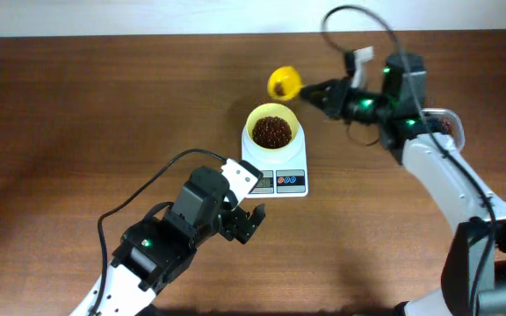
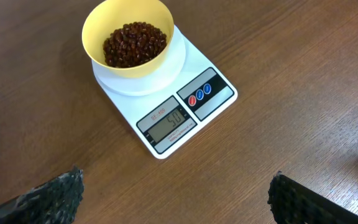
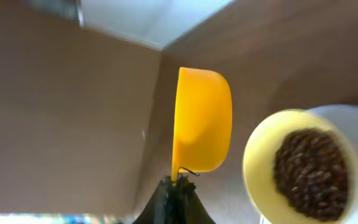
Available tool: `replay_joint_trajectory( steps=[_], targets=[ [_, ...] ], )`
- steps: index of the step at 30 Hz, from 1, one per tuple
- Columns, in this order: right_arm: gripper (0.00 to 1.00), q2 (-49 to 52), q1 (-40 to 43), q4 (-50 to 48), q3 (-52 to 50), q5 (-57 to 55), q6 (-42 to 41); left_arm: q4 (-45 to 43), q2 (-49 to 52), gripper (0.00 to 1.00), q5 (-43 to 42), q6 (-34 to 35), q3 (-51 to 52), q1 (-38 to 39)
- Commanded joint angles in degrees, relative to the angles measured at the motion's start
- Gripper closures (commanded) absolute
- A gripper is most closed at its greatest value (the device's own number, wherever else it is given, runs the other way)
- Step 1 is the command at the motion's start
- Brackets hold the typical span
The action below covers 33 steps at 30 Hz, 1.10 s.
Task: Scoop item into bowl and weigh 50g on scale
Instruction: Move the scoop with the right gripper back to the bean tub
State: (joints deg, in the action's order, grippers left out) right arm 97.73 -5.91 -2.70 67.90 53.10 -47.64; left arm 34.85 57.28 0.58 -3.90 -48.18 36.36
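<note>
The pale-yellow bowl [image 1: 272,130] stands on the white scale [image 1: 288,180] and holds dark red-brown beans [image 1: 271,132]. In the left wrist view the bowl [image 2: 129,40] with beans [image 2: 134,43] sits on the scale [image 2: 166,93], whose display reads 50. My right gripper [image 1: 310,92] is shut on the handle of the bright-yellow scoop [image 1: 283,82], held above the table just behind the bowl; the right wrist view shows the scoop [image 3: 202,118] upright beside the bowl [image 3: 303,165]. My left gripper [image 1: 246,219] is open and empty, in front of the scale.
A clear container [image 1: 446,123] with beans shows partly behind the right arm at the right. A black cable loops above the right arm. The brown wooden table [image 1: 77,132] stretches to the left.
</note>
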Motion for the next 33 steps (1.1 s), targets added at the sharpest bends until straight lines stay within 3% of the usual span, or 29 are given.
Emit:
replay_joint_trajectory(
  steps=[1,5,9,14,24,33],
  targets=[
    [0.96,0.0,6.7,-1.2,0.3,-2.7,-7.1,-0.1,0.0,0.01,-0.4,-0.9,0.3,0.3],
    [0.96,0.0,17.0,-1.2,0.3,3.9,-6.8,-0.1,0.0,0.01,-0.4,-0.9,0.3,0.3],
    [0.96,0.0,28.1,0.4,0.3,14.0,0.7,-0.1,0.0,0.01,-0.4,-0.9,0.3,0.3],
    [0.96,0.0,38.3,7.9,0.3,18.3,7.6,-0.1,0.0,0.01,-0.4,-0.9,0.3,0.3],
    [0.96,0.0,43.9,26.8,0.3,17.9,31.0,-0.1,0.0,0.01,-0.4,-0.9,0.3,0.3],
    [0.96,-0.7,43.9,43.2,0.4,0.0,44.5,-0.1,0.0,0.01,-0.4,-0.9,0.3,0.3]
  ],
)
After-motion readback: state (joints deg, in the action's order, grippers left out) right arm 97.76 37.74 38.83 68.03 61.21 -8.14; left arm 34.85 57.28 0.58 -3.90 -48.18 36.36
